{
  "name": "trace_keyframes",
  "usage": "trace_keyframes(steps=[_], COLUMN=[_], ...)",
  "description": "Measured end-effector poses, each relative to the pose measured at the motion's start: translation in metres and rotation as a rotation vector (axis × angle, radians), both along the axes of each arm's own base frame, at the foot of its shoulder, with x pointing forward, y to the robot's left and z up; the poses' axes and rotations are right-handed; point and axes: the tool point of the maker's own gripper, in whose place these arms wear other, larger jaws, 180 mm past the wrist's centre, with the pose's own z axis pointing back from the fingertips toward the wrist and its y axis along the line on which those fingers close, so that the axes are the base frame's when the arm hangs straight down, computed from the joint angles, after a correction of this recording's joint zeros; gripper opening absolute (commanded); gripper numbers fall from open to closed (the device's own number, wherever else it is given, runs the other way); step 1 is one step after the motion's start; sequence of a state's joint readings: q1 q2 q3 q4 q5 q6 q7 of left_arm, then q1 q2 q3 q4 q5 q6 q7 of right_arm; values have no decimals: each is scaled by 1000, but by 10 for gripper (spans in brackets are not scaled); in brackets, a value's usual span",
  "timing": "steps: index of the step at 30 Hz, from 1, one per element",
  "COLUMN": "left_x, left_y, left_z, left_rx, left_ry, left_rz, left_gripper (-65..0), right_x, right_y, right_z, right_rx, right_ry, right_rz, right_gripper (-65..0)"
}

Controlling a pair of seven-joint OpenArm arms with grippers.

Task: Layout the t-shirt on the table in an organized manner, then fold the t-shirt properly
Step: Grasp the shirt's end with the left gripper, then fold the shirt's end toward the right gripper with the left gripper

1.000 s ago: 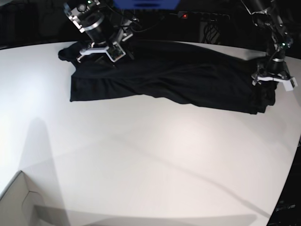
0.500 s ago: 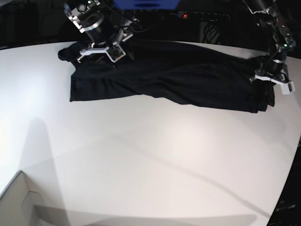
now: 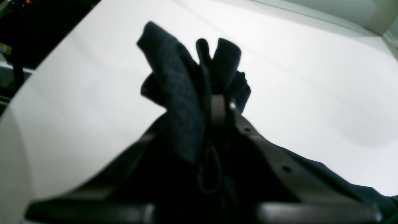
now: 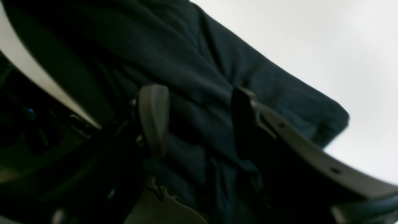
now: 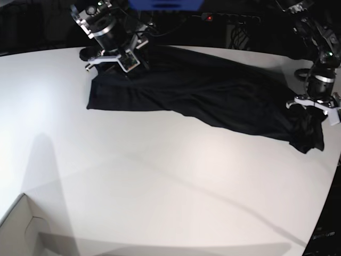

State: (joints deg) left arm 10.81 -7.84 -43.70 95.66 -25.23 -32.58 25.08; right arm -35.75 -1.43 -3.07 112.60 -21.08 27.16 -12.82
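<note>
**Ana:** Across the far half of the large smooth white table (image 5: 160, 181), the plain black thin-fabric t-shirt (image 5: 202, 90) lies stretched as a long crumpled band between the two arms. Which part is collar, hem or sleeve I cannot tell; the black swallows every seam.

**Ben:** And the left gripper (image 5: 318, 105)?

**Ana:** Its jaws are nearly closed, pinching a bunch of the cloth at that end. From the left wrist view, the fabric (image 3: 186, 93) sprouts above the fingers in a few dark folds, and one dark grey finger shows through. The other finger is buried in cloth.

**Ben:** The right gripper (image 5: 113, 57)?

**Ana:** Spread wide at the opposite end of the shirt. In its wrist view two fingers (image 4: 154, 118) stand apart with a ridge of fabric (image 4: 199, 102) running between them. Whether they press the cloth or merely straddle it is hard to make out; the picture is blurred and dim.

**Ben:** Anything else?

**Ana:** A white cardboard box corner (image 5: 18, 229), cut off at the near edge.
</note>
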Motion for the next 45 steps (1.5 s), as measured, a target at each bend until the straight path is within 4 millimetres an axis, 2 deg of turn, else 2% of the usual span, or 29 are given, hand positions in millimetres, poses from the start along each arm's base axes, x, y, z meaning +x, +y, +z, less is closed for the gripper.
trace_keyframes(steps=[3, 7, 10, 12, 17, 20, 24, 31, 38, 42, 45], left_x=[3, -1, -2, -2, -9, -11, -13, -22, -44, -46, -51], left_y=[7, 5, 2, -5, -49, -85, -137, -202, -247, -256, -260], left_z=[10, -4, -4, -8, -31, -29, -25, -26, -43, -45, -59], left_rx=[12, 1, -8, -14, 25, 91, 122, 222, 237, 233, 221], left_ry=[-32, 13, 4, 15, 106, 117, 106, 124, 174, 172, 210], left_rz=[11, 9, 9, -8, -136, -231, -322, -450, -581, -610, -626], left_gripper=[-649, -649, -649, -649, -649, -649, -649, -649, -649, -646, -645], right_x=[0, 1, 3, 7, 20, 29, 26, 26, 25, 25, 24], right_y=[-1, 0, 0, -8, -42, -52, -52, -52, -52, -52, -52], right_z=[0, 0, 1, 2, 5, 10, 8, 9, 8, 8, 7], right_rx=[-3, -3, -2, -11, -39, -37, -35, -36, -37, -37, -38], right_ry=[-1, -1, -8, -15, -33, -62, -52, -53, -50, -50, -46], right_rz=[-1, 1, 1, -23, -154, -196, -200, -201, -200, -200, -201], right_gripper=[-325, -325, -325, -325, -323, -323, -323, -322, -322, -323, -323])
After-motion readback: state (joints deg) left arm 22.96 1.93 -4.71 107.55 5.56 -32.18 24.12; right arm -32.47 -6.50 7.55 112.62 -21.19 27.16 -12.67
